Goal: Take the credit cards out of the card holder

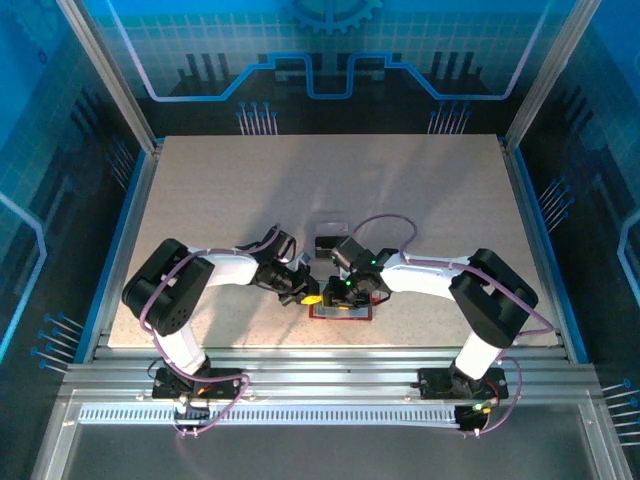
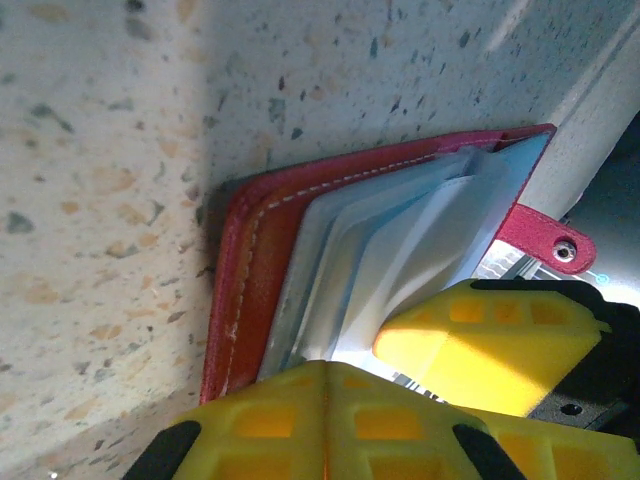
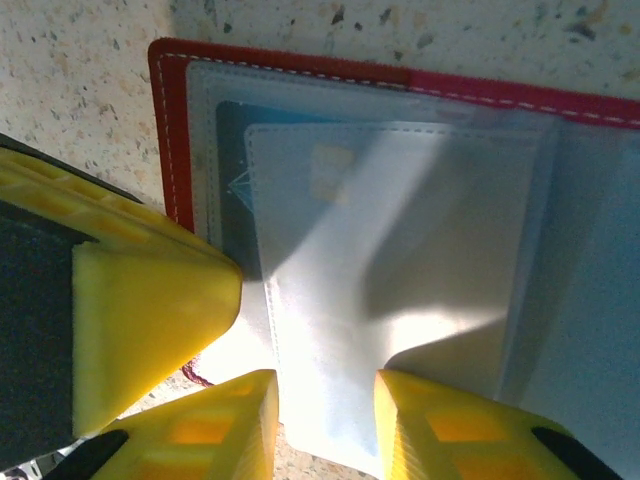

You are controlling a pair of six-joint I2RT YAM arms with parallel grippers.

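Card holder [image 3: 500,90] open, R gripper [image 3: 326,405] astride pkt [image 3: 400,220]

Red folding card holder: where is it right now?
The red folding card holder lies open on the speckled table, centre of the top view near the front edge, left gripper at its left end, right gripper over it.

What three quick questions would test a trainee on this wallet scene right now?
1. True or false: the wallet lies closed on the table.
2. What lies between the fingers of the right tool? A) a pale pocket B) a coin C) a key
3. Fill in: the card showing through the wallet's sleeves is ___.
Key: 1 false; 2 A; 3 blue.
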